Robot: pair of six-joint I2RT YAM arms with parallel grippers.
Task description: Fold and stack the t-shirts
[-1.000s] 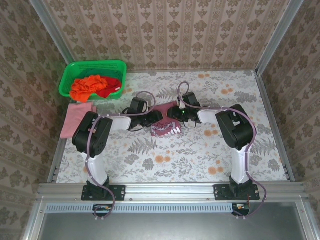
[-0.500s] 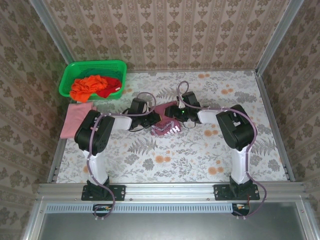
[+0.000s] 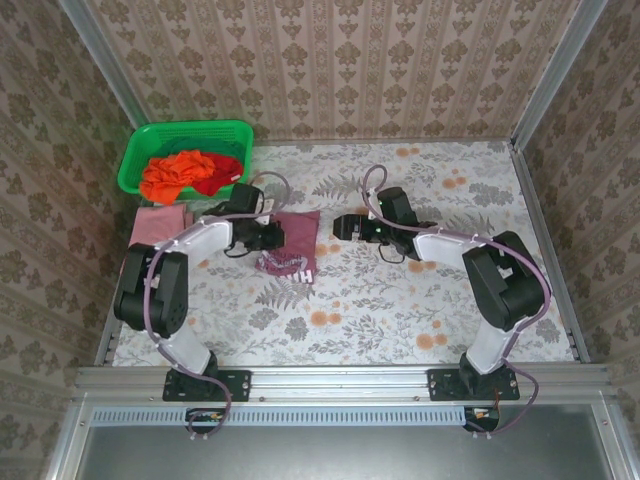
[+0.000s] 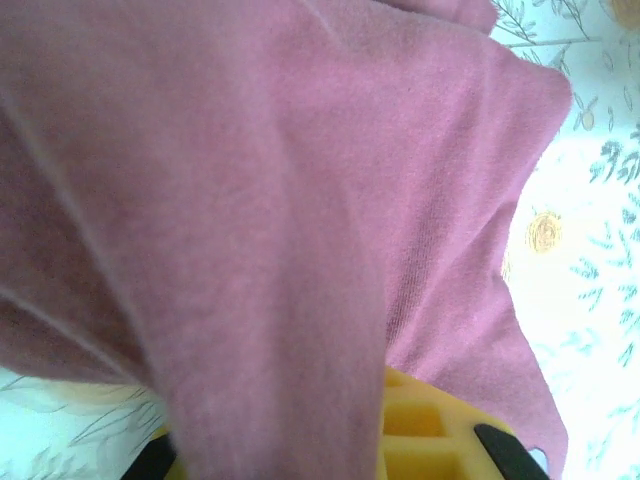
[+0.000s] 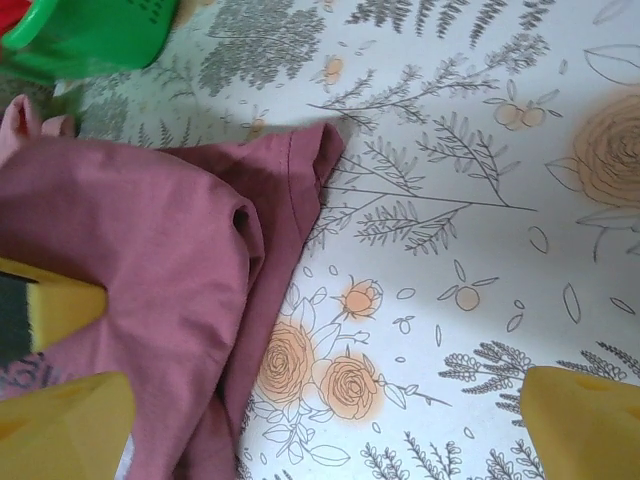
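Left pincer point(image 3: 274, 236) is closed on the folded maroon shirt point(image 3: 293, 245) at centre-left of the table point(image 3: 400, 300), right pincer point(image 3: 342, 226) stands wide and empty just right of it; recommend it stay clear while the left stacks the shirt on the pink one.

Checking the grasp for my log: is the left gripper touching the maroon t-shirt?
Touching. The left wrist view shows the maroon t-shirt draped over the left gripper, its yellow finger poking out beneath the cloth.
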